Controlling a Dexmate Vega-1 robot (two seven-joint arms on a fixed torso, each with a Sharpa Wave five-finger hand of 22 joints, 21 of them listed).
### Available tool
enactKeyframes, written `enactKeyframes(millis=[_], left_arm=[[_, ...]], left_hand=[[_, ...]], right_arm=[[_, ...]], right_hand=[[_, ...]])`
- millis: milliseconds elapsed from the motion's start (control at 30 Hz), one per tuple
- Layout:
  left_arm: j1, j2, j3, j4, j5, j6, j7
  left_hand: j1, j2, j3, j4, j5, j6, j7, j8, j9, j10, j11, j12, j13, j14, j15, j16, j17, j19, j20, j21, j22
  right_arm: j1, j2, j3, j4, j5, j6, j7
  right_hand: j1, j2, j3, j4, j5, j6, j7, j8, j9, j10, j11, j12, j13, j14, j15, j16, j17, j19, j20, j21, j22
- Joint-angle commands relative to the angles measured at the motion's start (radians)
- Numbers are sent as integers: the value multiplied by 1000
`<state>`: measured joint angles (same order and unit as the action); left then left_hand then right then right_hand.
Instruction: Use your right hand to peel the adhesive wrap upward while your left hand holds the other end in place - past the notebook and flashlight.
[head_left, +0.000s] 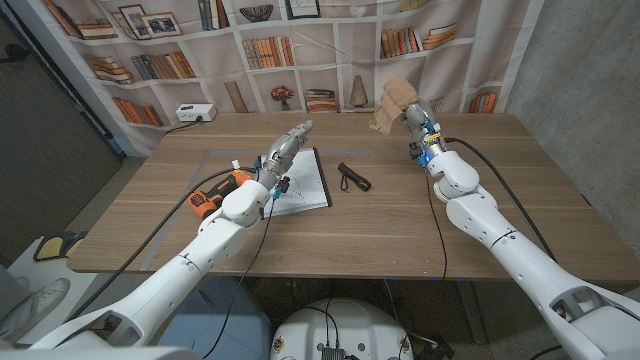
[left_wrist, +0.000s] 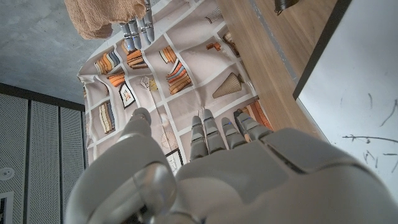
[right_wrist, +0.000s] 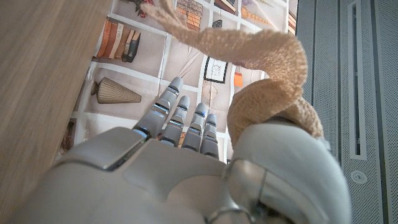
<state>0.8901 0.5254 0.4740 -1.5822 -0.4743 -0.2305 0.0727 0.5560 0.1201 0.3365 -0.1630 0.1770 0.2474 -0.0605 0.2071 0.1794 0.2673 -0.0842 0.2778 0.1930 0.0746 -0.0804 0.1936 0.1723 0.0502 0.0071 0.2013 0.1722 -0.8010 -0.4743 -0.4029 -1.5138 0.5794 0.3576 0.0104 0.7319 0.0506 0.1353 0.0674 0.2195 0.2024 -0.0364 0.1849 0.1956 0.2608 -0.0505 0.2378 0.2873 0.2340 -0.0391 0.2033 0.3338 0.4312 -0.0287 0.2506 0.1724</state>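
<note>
A tan adhesive wrap (head_left: 392, 101) hangs crumpled above the table's far side, held by my right hand (head_left: 417, 118). In the right wrist view the wrap (right_wrist: 268, 57) curls over the thumb of my right hand (right_wrist: 186, 168), whose other fingers reach out straight. My left hand (head_left: 284, 150) stretches over the far left corner of the white notebook (head_left: 303, 187), fingers straight and apart, with nothing in them. It is well apart from the wrap. The left wrist view shows my left hand (left_wrist: 217, 162), the notebook (left_wrist: 360, 106) and the wrap (left_wrist: 102, 15) far off. A black flashlight (head_left: 353, 177) lies right of the notebook.
An orange and black power drill (head_left: 212, 193) lies left of the notebook, beside my left forearm. A white power strip (head_left: 190, 113) sits at the table's far left edge. A bookshelf-print backdrop (head_left: 330, 50) hangs behind the wooden table (head_left: 500, 200).
</note>
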Motion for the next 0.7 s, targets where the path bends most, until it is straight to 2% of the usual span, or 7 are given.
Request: enactKeyframes(millis=[33, 133, 167, 333, 467, 700], left_arm=[[-10, -3, 11, -3, -7, 3, -24], [-15, -5, 16, 3, -8, 2, -37], [-21, -10, 21, 12, -10, -1, -47], [-38, -11, 35, 23, -2, 5, -64], [-49, -11, 45, 28, 13, 3, -71], [-61, -4, 57, 15, 40, 18, -70]], left_hand=[[-3, -36, -13, -2, 0, 31, -3, 7, 3, 31, -10, 9, 6, 30, -6, 7, 1, 15, 0, 1, 0], [-4, -47, -18, -1, 1, 38, -2, 7, 4, 43, -12, 11, 6, 41, -10, 9, 1, 24, -1, 3, 0], [-3, -59, -23, 0, 3, 46, 0, 6, 4, 56, -13, 12, 7, 58, -20, 11, 1, 43, -17, 7, 0], [9, -74, -28, -1, 6, 79, 8, 13, 5, 84, -18, 16, 9, 90, -25, 12, 0, 68, -37, 9, 0], [16, -77, -27, -2, 7, 89, 5, 14, 6, 95, -22, 18, 9, 96, -24, 11, 0, 65, -23, 5, 0], [30, -78, -23, -4, 9, 99, 5, 15, 7, 109, -22, 20, 10, 102, -23, 9, 1, 61, -18, 1, 0]], right_arm=[[21, 15, -16, 15, -11, -9, 0], [23, 16, -18, 14, -17, -8, -2], [25, 19, -20, 12, -14, -11, -1], [33, 26, -25, 20, -14, -6, 8], [36, 31, -28, 21, -18, -4, 5], [40, 33, -32, 21, -20, 0, 12]], right_hand=[[15, 0, 4, -12, 3, -8, -3, 6, 1, -7, -2, -8, -1, -10, -79, -4, 0, -6, -3, -8, 0], [28, 2, 8, -22, 4, -10, -8, 7, 1, -8, -5, -10, -3, -18, -82, -6, -3, -9, -8, -12, 0], [33, 3, 9, -26, 4, -12, -10, 6, 0, -9, -5, -11, -3, -22, -82, -7, -4, -11, -10, -14, 0], [45, 6, 12, -35, 5, -17, -12, 6, 0, -11, -8, -14, -5, -25, -85, -6, -7, -12, -14, -18, 0], [47, 6, 12, -39, 5, -20, -12, 6, 0, -14, -7, -16, -6, -29, -82, -6, -8, -12, -15, -20, 0], [47, 7, 10, -42, 4, -23, -13, 7, 0, -15, -10, -18, -7, -35, -81, -5, -10, -24, -14, -28, 0]])
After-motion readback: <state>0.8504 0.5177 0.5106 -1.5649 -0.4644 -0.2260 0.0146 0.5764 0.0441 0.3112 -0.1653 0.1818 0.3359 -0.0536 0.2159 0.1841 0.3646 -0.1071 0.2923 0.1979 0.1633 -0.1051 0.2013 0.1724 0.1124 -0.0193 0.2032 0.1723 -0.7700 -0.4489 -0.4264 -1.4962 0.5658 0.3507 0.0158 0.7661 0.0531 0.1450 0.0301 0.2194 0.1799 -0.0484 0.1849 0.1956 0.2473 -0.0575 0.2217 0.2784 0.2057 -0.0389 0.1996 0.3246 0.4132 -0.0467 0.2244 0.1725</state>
